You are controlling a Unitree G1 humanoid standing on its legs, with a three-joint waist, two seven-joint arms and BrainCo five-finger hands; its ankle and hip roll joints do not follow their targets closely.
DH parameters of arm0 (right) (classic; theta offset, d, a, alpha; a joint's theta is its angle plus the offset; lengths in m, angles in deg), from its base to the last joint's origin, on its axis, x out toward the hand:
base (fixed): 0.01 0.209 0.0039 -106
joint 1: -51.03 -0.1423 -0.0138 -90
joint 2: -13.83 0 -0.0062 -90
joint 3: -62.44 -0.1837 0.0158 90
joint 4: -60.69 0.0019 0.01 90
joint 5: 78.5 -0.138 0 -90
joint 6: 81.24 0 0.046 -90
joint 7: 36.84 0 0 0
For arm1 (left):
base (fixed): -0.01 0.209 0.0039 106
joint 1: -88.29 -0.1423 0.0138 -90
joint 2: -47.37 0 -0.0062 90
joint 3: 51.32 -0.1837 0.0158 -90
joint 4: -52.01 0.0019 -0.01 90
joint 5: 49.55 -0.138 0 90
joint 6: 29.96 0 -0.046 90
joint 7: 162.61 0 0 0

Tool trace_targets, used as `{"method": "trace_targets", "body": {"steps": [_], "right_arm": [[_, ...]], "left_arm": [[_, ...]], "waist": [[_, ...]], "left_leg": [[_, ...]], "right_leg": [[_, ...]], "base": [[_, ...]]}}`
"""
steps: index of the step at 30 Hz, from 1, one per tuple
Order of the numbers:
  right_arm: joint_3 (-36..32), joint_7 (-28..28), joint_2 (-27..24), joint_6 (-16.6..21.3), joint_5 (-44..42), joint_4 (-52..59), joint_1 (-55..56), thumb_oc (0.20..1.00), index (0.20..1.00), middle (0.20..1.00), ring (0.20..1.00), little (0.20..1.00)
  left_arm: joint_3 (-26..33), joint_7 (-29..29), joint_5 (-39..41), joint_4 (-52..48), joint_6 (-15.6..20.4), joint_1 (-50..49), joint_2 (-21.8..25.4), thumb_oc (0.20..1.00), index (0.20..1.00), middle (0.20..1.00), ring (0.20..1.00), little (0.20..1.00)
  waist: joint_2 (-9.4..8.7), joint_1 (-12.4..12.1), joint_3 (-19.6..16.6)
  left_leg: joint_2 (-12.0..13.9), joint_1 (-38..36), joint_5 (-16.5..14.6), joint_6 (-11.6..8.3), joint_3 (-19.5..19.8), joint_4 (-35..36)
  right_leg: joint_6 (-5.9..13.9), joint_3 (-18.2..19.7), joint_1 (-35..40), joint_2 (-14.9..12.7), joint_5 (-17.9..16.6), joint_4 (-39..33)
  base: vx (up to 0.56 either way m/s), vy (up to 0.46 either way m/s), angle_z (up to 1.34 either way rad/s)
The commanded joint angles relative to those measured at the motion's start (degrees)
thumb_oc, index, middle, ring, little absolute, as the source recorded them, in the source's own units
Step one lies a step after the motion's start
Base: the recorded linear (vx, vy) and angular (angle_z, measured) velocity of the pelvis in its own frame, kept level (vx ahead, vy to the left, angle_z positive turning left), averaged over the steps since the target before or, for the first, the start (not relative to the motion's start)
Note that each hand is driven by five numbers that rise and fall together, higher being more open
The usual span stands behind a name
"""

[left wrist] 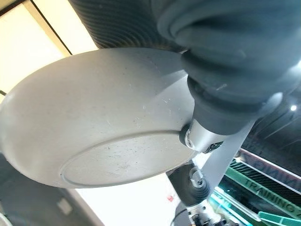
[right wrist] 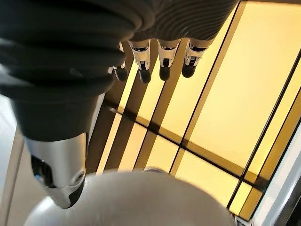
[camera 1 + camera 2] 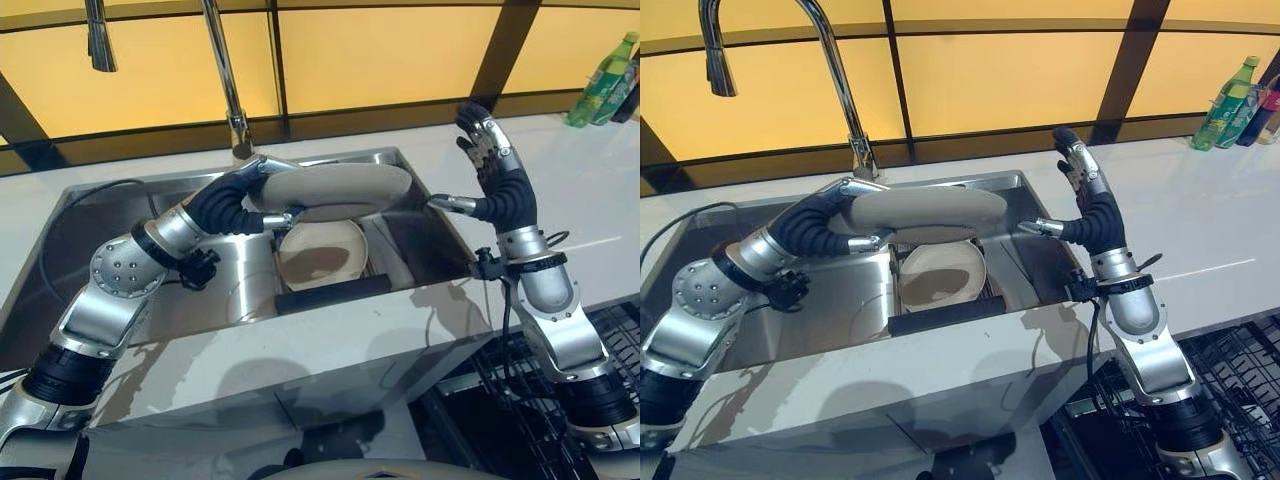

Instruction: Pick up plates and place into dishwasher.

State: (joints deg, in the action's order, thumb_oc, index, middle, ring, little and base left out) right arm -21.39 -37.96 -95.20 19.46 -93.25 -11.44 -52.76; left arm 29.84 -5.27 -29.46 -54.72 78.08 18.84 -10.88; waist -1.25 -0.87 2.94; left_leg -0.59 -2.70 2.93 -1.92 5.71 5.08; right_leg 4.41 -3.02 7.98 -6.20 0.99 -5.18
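Observation:
My left hand (image 3: 245,203) is shut on the left edge of a grey plate (image 3: 340,190) and holds it tipped up above the sink (image 3: 90,195). In the left wrist view my thumb (image 1: 203,136) presses on the plate's underside (image 1: 108,117). To the right of the plate my right hand (image 3: 497,170) is raised and open, fingers (image 2: 162,56) straight, thumb pointing at the plate's right edge without holding it. The plate's rim (image 2: 141,197) also lies below that hand in the right wrist view. A second cream plate (image 3: 320,252) leans in the sink under the held one.
A tall faucet (image 3: 225,75) rises behind the sink. A black strip (image 3: 335,293) props the leaning plate. The dishwasher's dark wire rack (image 3: 615,340) is pulled out at the lower right below the counter. Bottles (image 3: 603,85) stand at the far right of the white counter.

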Motion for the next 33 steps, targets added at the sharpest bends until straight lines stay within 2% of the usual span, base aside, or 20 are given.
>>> {"method": "trace_targets", "body": {"steps": [1,5,11,15,18,19,20,21,28,33], "right_arm": [[5.52,6.48,-3.55,1.49,-2.08,4.39,-7.07,1.0,1.0,1.0,1.0,1.0],[12.32,12.31,-3.93,-0.93,-4.43,5.57,-12.49,1.0,1.0,1.0,1.0,1.0],[16.51,18.04,-4.97,-3.27,-4.75,6.73,-14.17,1.0,1.0,1.0,1.0,1.0],[17.83,18.28,-5.85,-3.17,-6.21,7.48,-15.43,1.0,1.0,1.0,1.0,1.0],[18.77,18.38,-4.21,-3.59,-6.77,6.43,-16.88,1.0,1.0,1.0,1.0,1.0],[19.19,18.53,-3.83,-3.82,-6.43,6.06,-17.08,0.865,0.865,0.865,0.865,0.865],[19.48,18.68,-3.61,-4.04,-6.14,5.81,-17.13,0.467,0.467,0.467,0.467,0.467],[19.77,18.9,-3.61,-4.61,-5.93,5.87,-17.17,0.2,0.2,0.2,0.2,0.2],[18.05,19.96,-6.23,-4.78,-5.49,6.7,-14.35,0.2,0.2,0.2,0.2,0.2],[18.4,19.62,-5.61,-5.2,-3.18,6.35,-14.26,0.2,0.2,0.2,0.2,0.2]], "left_arm": [[-2.98,-1.35,6.67,-0.38,-0.52,6.21,-2.07,0.2,0.2,0.2,0.2,0.2],[-5.51,-1.11,7.36,-0.38,-1.19,8.25,-3.21,0.2,0.2,0.2,0.2,0.2],[-6.15,-1.01,8.04,-1.01,-1.53,8.02,-3.25,0.2,0.2,0.2,0.2,0.2],[-6.45,-0.39,8.73,-1.24,-1.76,8.24,-2.7,0.2,0.2,0.2,0.2,0.2],[-6.98,-0.39,8.62,-1.05,-1.42,8.6,-3.18,0.2,0.2,0.2,0.2,0.2],[-7.16,-0.48,8.91,-0.94,-1.4,8.73,-3.19,0.2,0.2,0.2,0.2,0.2],[-7.12,-0.63,9.11,-0.88,-1.37,8.73,-3.23,0.2,0.2,0.2,0.2,0.2],[-6.98,-0.88,9.02,-0.81,-1.26,8.63,-3.28,0.2,0.2,0.2,0.2,0.2],[-6.08,-0.85,9.71,-1.35,-0.92,7.32,-2.38,0.2,0.2,0.2,0.2,0.2],[-6.27,-0.53,9.19,-1.36,-0.75,7.35,-2.74,0.2,0.2,0.2,0.2,0.2]], "waist": [[-0.2,-2.13,-6.9],[-0.58,-2.81,-7.15],[-0.77,-3.35,-7.25],[-0.97,-3.72,-7.24],[-1.09,-4.13,-7.08],[-1.08,-4.22,-7.09],[-1.06,-4.29,-7.11],[-1.03,-4.31,-7.14],[-0.92,-3.82,-7.13],[-0.81,-3.71,-7.02]], "left_leg": [[4.28,-1.93,-6.66,-3.15,-0.42,-1.32],[3.85,-1.97,-6.65,-3.03,0.0,-1.53],[3.64,-1.94,-6.56,-2.91,0.09,-1.67],[3.55,-1.8,-6.47,-2.88,0.21,-1.72],[3.45,-1.74,-6.57,-2.85,0.65,-1.97],[3.41,-1.8,-6.6,-2.82,0.75,-1.93],[3.39,-1.84,-6.61,-2.79,0.75,-1.94],[3.41,-1.92,-6.63,-2.77,0.63,-1.94],[3.47,-2.06,-6.71,-2.68,0.14,-2.16],[3.4,-2.13,-6.76,-2.58,0.06,-2.4]], "right_leg": [[7.79,1.38,-6.19,-6.72,-2.97,2.13],[7.62,1.4,-5.66,-6.76,-2.86,1.98],[7.46,1.15,-5.21,-6.8,-2.61,2.03],[7.28,1.12,-4.95,-6.73,-2.52,1.85],[7.26,1.1,-4.78,-6.8,-2.55,1.83],[7.3,1.11,-4.69,-6.83,-2.57,1.75],[7.31,1.08,-4.62,-6.85,-2.58,1.71],[7.29,1.05,-4.54,-6.86,-2.57,1.69],[7.05,1.23,-4.32,-6.71,-2.4,1.71],[6.93,1.46,-4.17,-6.62,-2.32,1.8]], "base": [[0.0,0.0,0.0],[0.02,-0.002,0.01],[0.03,0.006,0.04],[0.0,0.001,0.01],[0.0,0.0,0.0],[0.0,0.0,0.0],[0.0,0.0,0.0],[0.0,0.0,0.0],[0.0,0.0,0.0],[0.0,0.0,0.0]]}}
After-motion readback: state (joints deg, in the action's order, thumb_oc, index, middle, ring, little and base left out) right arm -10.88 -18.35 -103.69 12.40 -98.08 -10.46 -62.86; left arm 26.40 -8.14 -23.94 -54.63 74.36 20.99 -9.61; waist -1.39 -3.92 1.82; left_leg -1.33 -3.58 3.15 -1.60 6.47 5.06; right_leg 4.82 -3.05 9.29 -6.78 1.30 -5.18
